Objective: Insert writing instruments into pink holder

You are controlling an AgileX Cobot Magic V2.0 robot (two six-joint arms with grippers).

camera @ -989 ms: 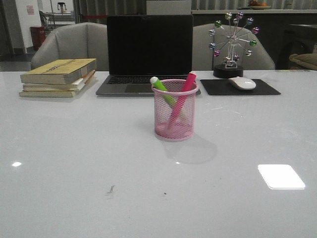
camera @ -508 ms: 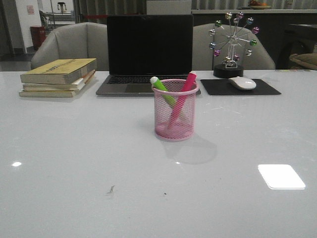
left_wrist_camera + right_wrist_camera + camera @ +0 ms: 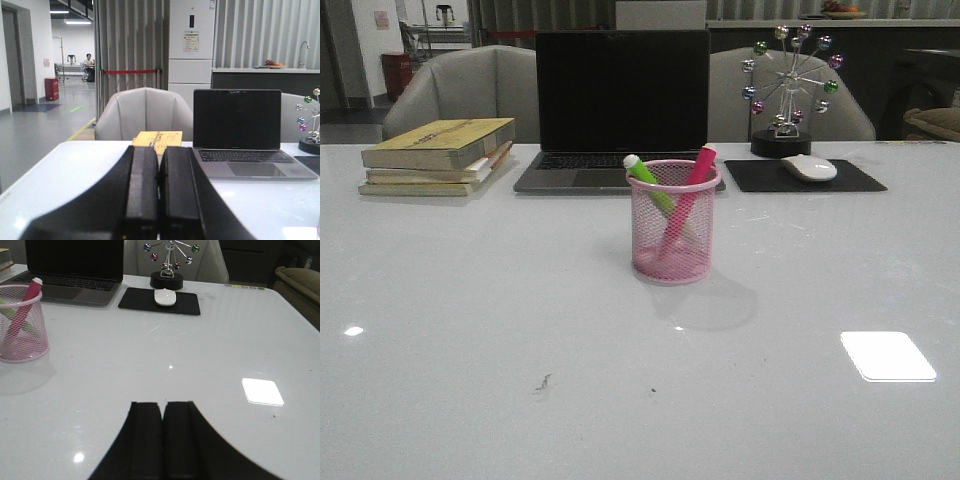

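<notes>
Front view, two markers (image 3: 675, 205), one holder (image 3: 673, 250)

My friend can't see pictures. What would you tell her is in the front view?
A pink mesh pen holder stands mid-table with a green marker and a pink marker leaning inside it. Behind it sit an open laptop, stacked books, a white mouse on a black pad, and a ball-wheel desk toy.

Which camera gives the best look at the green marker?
The front view: the green marker shows whole through the pink holder, leaning left. The right wrist view catches only a cropped sliver; the left wrist view misses it.
</notes>
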